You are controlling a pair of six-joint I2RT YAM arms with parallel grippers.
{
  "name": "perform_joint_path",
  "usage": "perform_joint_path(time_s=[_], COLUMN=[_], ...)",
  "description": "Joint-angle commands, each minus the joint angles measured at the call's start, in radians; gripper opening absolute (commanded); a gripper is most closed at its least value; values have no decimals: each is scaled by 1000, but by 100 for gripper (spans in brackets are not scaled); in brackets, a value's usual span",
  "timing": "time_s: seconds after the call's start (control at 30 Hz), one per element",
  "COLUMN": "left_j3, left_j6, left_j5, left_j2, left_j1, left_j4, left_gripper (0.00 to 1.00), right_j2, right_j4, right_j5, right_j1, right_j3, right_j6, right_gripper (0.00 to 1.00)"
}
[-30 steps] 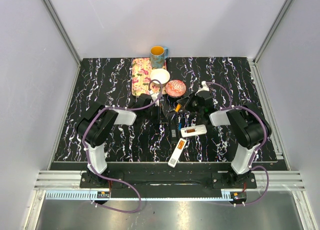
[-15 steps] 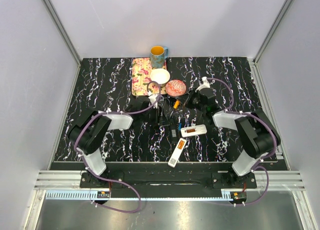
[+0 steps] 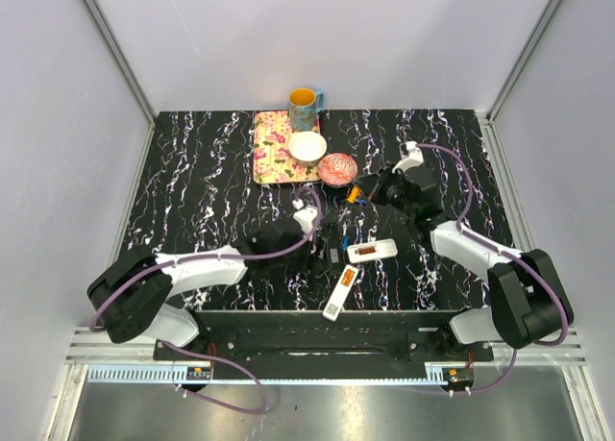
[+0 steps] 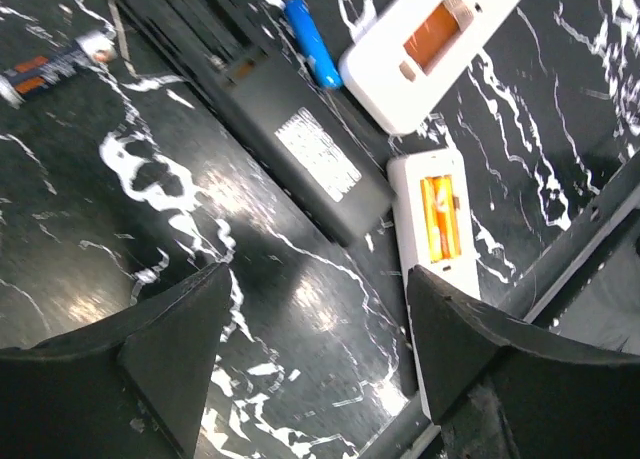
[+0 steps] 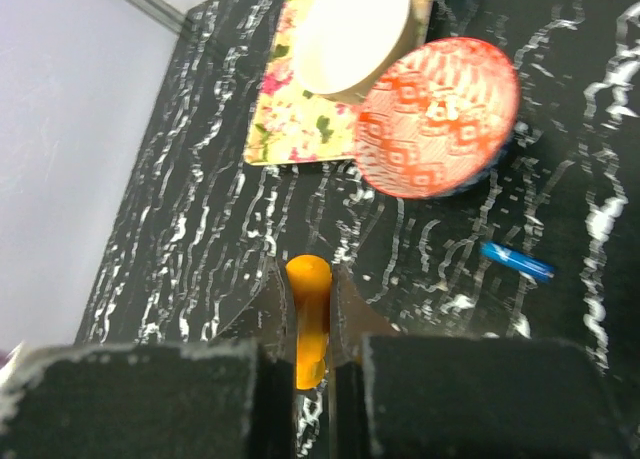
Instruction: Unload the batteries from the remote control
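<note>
A black remote [image 4: 300, 149] lies back up on the table, a blue battery [image 4: 310, 39] beside its right long side. Two white remotes have open compartments: one [image 4: 440, 24] is empty, the other [image 4: 432, 279] holds orange batteries [image 4: 440, 217]. A loose battery [image 4: 50, 69] lies at the far left. My left gripper [image 4: 315, 279] [image 3: 322, 241] hovers open over bare table beside the black remote. My right gripper [image 5: 308, 274] [image 3: 370, 191] is shut on an orange battery [image 5: 308, 319], near the red bowl.
A red patterned bowl [image 3: 338, 168], a white bowl [image 3: 307, 148] on a floral tray [image 3: 269, 153] and a yellow mug [image 3: 304, 100] stand at the back. A short blue cylinder [image 5: 515, 262] lies right of my right gripper. The table's front rail [image 4: 580, 229] runs close to the white remote.
My left gripper has opened and come forward and slightly up towards the remotes as its arm stretched out low. My right arm has carried the orange battery back and to the right.
</note>
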Motion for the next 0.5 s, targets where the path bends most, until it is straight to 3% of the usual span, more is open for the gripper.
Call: perform_joint_path(time_s=[0.0,0.23,0.47], left_j3=[0,85,158], left_j6=[-3,-58,-90], left_j5=[-263,-505,-533], left_j2=[-78,-51,59], left_j1=[-125,-338,-418], left_j4=[-118,-267,-330], left_gripper=[76,80,81], right_j2=[-58,-84,-84], right_j4=[-48,-63,-68], right_j5=[15,2,-9], right_j1=[-58,-104,-113], right_j3=[-43,-69,-69], right_j6=[-33,-42,-47], right_gripper=[0,0,0])
